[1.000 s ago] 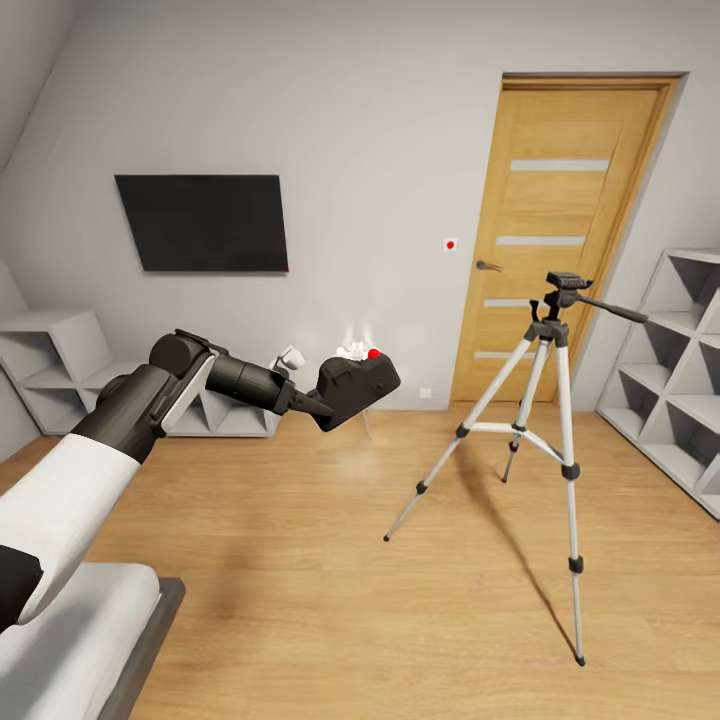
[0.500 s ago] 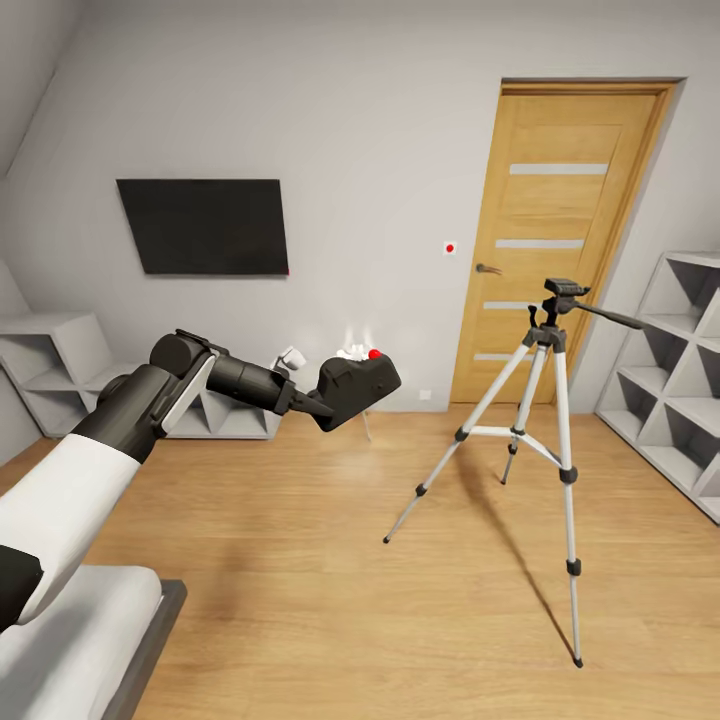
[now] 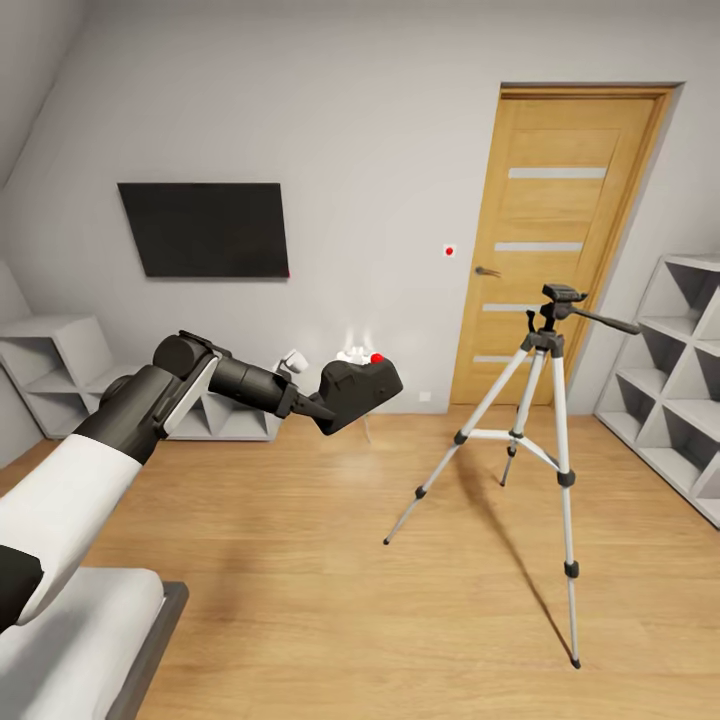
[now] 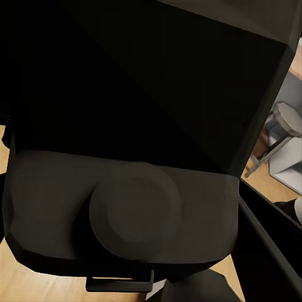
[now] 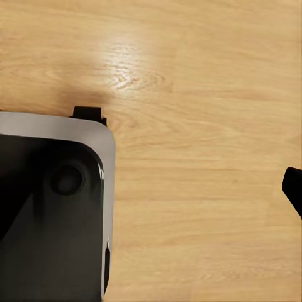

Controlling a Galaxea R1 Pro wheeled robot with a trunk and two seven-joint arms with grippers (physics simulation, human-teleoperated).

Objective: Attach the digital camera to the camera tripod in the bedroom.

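My left gripper (image 3: pixel 318 408) is shut on the digital camera (image 3: pixel 360 392), a matte-black body with a red button on top, held in the air at mid-left of the head view. In the left wrist view the camera (image 4: pixel 135 211) sits very close, its round lens facing me. The camera tripod (image 3: pixel 556 298) stands on the plank floor to the right, legs spread, pan handle pointing right, well apart from the camera. In the right wrist view one dark fingertip (image 5: pixel 293 186) shows at the picture's edge over the floor.
Behind the tripod is a wooden door (image 3: pixel 560 240). Grey cube shelving (image 3: pixel 680 370) lines the right wall and another unit (image 3: pixel 50 370) the left. A TV (image 3: pixel 205 228) hangs on the wall. The bed corner (image 3: pixel 90 640) lies at lower left. A small white lamp (image 3: pixel 352 352) stands behind the camera.
The whole head view has slid down slightly, so my head camera moved. The tripod sits a little lower and more to the left in the picture. My left gripper still holds the digital camera.
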